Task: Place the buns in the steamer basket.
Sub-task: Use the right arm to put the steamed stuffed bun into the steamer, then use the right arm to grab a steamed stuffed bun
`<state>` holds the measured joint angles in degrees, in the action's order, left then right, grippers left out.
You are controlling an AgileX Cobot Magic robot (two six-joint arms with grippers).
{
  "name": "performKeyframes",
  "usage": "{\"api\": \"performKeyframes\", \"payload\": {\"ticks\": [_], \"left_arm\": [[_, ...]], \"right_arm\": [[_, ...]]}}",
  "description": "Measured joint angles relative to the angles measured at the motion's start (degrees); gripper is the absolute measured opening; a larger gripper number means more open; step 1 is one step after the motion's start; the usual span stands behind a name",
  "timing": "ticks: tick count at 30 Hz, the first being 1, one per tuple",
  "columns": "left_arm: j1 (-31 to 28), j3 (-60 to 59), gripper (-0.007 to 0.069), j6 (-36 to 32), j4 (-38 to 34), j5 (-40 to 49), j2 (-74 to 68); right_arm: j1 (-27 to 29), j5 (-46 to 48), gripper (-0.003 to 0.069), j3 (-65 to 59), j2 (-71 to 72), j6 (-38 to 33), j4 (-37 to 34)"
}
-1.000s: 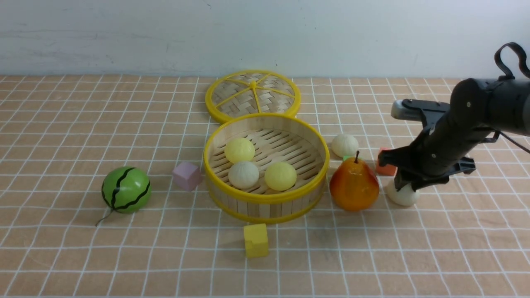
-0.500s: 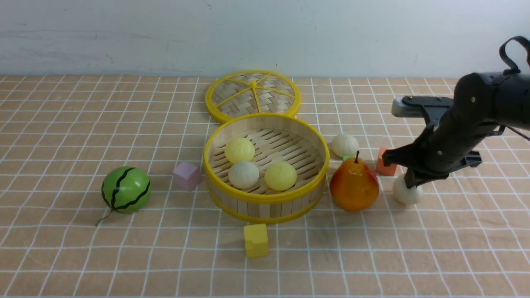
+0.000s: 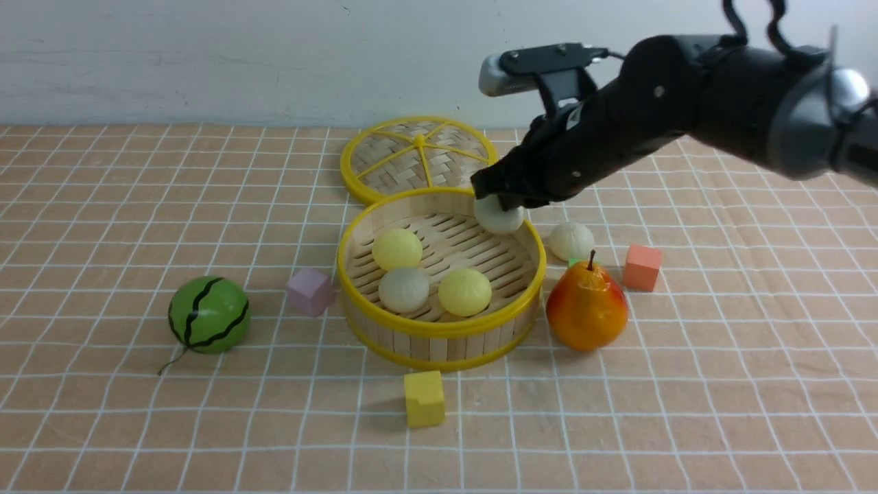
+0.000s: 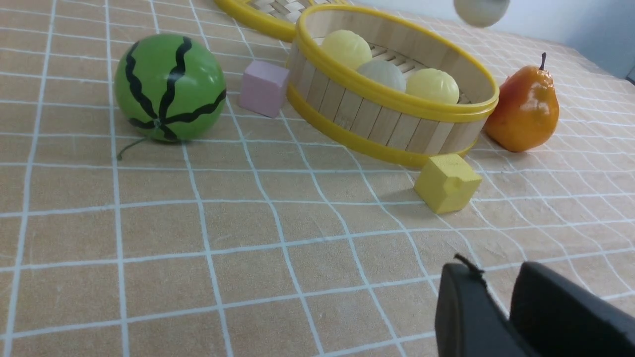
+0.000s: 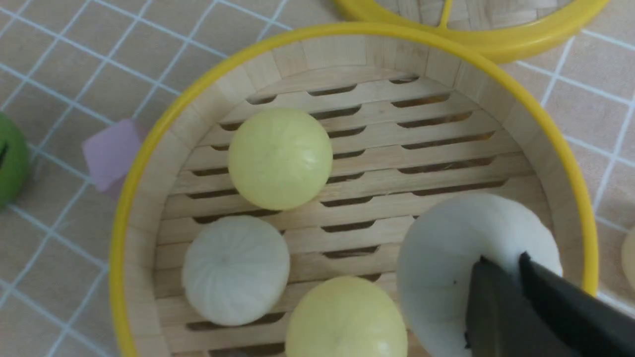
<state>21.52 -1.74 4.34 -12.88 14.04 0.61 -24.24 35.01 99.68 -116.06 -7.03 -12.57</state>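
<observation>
— What is gripped by the right gripper (image 3: 499, 203)?

— A lifted bun (image 3: 501, 219) is pinched at its top between the black jaws, which are drawn narrow on it. It is held in the air above the far right part of the steamer basket (image 3: 439, 341) and is not set down on the floor.

— How is the basket made?

— It is a round, deep tray walled with upright pale wooden slats. It is bound by smooth yellow rims at top and bottom, and its floor is laid with slotted strips. Three buns are seated inside: a far yellow bun (image 3: 396, 248), a pleated white bun (image 3: 404, 289) and a near yellow bun (image 3: 464, 291). All three are matte and dome-shaped.

— And outside it?

— A loose bun (image 3: 571, 241), off-white with faint pleats, is left on the checked cloth (image 3: 103, 206) just right of the basket, behind a glossy orange pear (image 3: 587, 309). A flat woven lid (image 3: 439, 168) with yellow spokes is laid behind the basket. A striped green ball (image 3: 208, 314) is seen well to the left. Foam-like cubes are scattered around: a lilac cube (image 3: 310, 291), a yellow cube (image 3: 424, 398) and an orange cube (image 3: 642, 267).

— What of the left gripper (image 4: 502, 285)?

— Only two dark fingers, set close together, are shown low over the cloth. Nothing is seen between them, and whether they are fully closed cannot be told.
</observation>
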Motion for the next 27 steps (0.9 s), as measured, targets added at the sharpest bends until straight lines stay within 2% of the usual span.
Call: {"api": "performKeyframes", "payload": {"ticks": [3,7,10,11,12,14,18,23,27], "left_arm": [[0.00,0.00,0.0144,0.00,0.00,0.00,0.00],[0.00,0.00,0.0150,0.00,0.00,0.00,0.00],[0.00,0.00,0.0155,0.00,0.00,0.00,0.00],[0.00,0.00,0.0156,0.00,0.00,0.00,0.00],[0.00,0.00,0.0156,0.00,0.00,0.00,0.00],[0.00,0.00,0.0160,0.00,0.00,0.00,0.00],[0.00,0.00,0.0165,0.00,0.00,0.00,0.00],[0.00,0.00,0.0169,0.00,0.00,0.00,0.00],[0.00,0.00,0.0176,0.00,0.00,0.00,0.00]], "right_arm": [[0.17,-1.40,0.0029,1.58,-3.74,0.00,0.00],[0.22,-4.48,0.0085,2.41,-8.12,0.00,0.00],[0.22,-5.97,0.0201,2.74,-10.30,-0.06,0.06],[0.22,-6.17,0.0270,2.78,-10.37,-0.06,0.06],[0.22,-6.17,0.0270,2.78,-10.37,-0.06,0.06],[0.22,-6.09,0.0370,2.99,-9.98,-0.06,0.06],[0.28,-2.91,0.0466,3.05,-6.40,-0.12,0.86],[2.61,3.40,0.0451,3.46,-1.04,1.20,4.90],[6.97,10.01,0.0367,3.99,-1.22,6.71,7.18]]}}
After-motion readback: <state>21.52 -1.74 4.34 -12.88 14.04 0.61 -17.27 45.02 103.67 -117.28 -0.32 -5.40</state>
